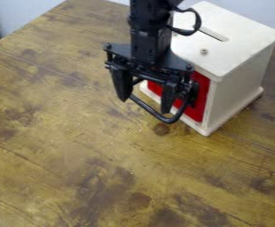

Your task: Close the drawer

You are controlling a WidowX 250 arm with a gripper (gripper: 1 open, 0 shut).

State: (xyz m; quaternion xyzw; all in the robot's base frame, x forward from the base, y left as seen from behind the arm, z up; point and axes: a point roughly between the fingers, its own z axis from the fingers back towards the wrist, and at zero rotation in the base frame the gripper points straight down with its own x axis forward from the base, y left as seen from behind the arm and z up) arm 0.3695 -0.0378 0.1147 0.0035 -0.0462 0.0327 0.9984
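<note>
The drawer [190, 99] shows as a bright red front in the left face of a pale wooden cube [229, 66]. Its front looks close to flush with that face. A black loop handle [155, 113] sticks out from it toward the table's middle. My black gripper [147, 96] hangs straight down right in front of the drawer, open, its fingers [120, 84] spread to either side of the handle area. Nothing is held between them. The gripper hides part of the red front, and I cannot tell whether a finger touches the handle.
The cube has a slot [217, 35] and a small knob on its top. A small brown round spot [161, 129] lies on the worn wooden table [69, 151] just below the handle. A dark table edge runs along the far left.
</note>
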